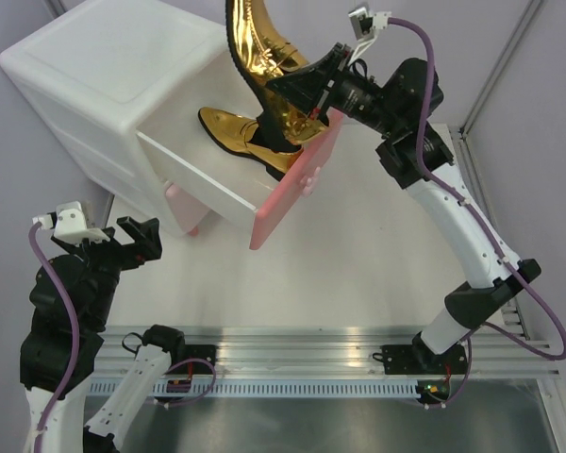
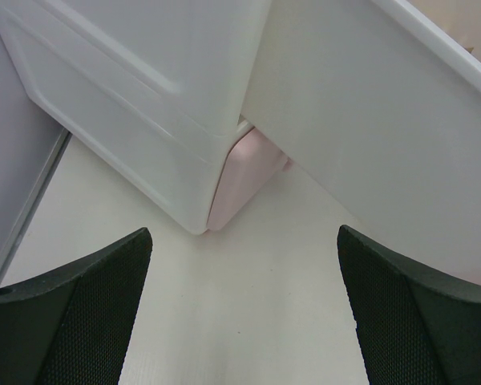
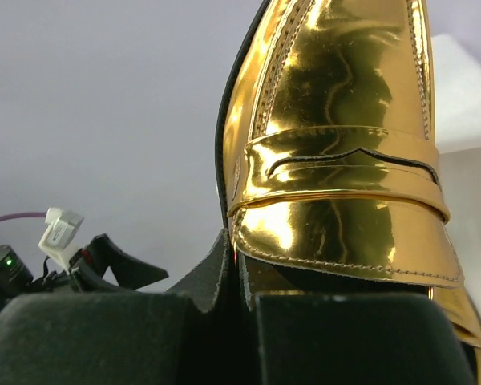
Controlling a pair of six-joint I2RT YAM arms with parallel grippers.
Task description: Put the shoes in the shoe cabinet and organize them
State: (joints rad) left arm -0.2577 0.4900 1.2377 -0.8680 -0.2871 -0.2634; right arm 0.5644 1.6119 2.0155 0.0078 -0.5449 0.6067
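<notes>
gold loafer point(image 1: 264, 58) pinched upright in right gripper point(image 1: 302, 99) over open drawer point(image 1: 285, 196), second gold loafer point(image 1: 234, 130) inside, left gripper point(image 1: 135, 241) spread wide

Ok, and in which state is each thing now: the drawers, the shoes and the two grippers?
Upper drawer: pulled open.
Lower drawer: shut.
Lying shoe: gold, resting inside the upper drawer, opening up.
Held shoe: gold, held over the upper drawer, toe away from the gripper.
Right gripper: shut on the held shoe.
Left gripper: open, empty.
</notes>
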